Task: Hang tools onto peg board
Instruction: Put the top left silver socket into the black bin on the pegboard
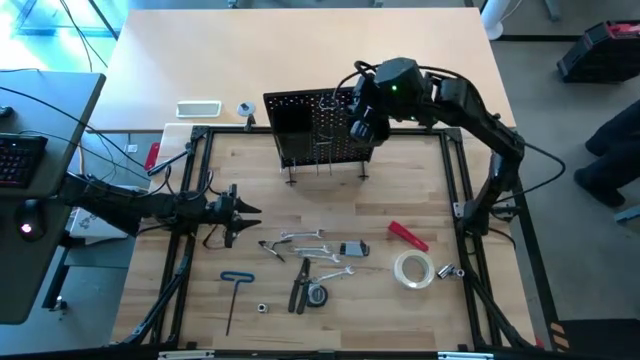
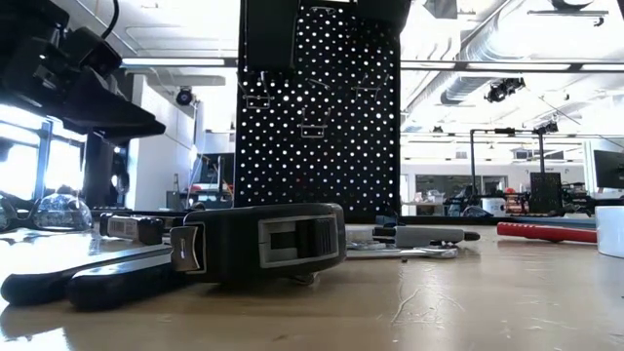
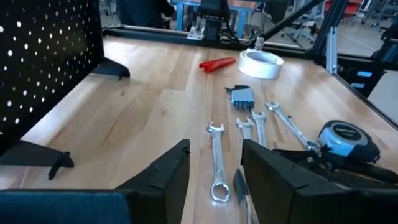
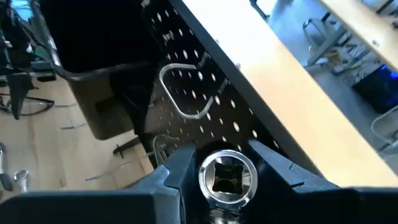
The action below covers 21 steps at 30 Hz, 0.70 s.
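Note:
The black peg board (image 1: 320, 128) stands upright on thin legs at the table's far middle, with a black bin (image 4: 93, 62) and a wire hook (image 4: 186, 93) on it. My right gripper (image 1: 361, 127) hovers over the board's right part, shut on a chrome socket-like tool (image 4: 227, 176). Silver wrenches (image 1: 302, 240), a red-handled tool (image 1: 408, 236), a tape roll (image 1: 413, 270), pliers (image 1: 299, 296) and a blue T-handle hex key (image 1: 234, 292) lie flat on the table. My left gripper (image 3: 215, 149) waits open and low at the table's left, pointing toward the wrenches (image 3: 216, 155). My right gripper pinches the chrome tool between its two fingers, one on each side of its round end (image 4: 227, 176), whose square hole faces the wrist camera. The fingers slant down toward the peg board's face. The tool is lifted clear of the table; the rest of it is hidden below the fingers.
A tape measure (image 2: 263, 244) lies near the table's front edge among the tools. A white slab (image 1: 198, 108) lies beyond the table's black frame (image 1: 455, 170) at the far left. Bare wood lies between the board's legs and the row of tools.

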Each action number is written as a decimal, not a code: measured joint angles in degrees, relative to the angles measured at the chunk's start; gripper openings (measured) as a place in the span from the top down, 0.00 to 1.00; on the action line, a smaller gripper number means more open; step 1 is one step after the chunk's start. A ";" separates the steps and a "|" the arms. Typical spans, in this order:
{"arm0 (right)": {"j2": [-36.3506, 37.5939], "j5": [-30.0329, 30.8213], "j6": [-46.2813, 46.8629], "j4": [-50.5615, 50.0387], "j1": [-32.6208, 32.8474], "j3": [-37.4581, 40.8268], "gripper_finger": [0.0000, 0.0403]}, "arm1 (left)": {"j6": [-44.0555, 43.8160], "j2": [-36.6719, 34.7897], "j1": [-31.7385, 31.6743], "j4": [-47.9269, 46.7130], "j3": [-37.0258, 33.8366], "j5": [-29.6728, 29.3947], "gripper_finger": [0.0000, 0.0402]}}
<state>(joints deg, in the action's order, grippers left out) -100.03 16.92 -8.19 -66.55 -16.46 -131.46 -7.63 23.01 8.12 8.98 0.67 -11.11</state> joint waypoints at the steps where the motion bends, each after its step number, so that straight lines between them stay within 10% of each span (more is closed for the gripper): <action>1: -0.08 -0.32 0.24 -0.06 -0.10 0.00 0.74 | -0.23 0.33 0.00 0.16 0.00 0.00 0.66; 21: -0.36 1.58 5.91 0.32 -0.01 1.32 0.73 | -1.19 1.37 0.00 1.67 0.00 0.00 0.66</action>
<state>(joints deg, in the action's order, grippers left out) -100.38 18.50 -2.29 -66.23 -16.47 -130.14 -8.82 24.38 8.12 10.65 0.67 -11.11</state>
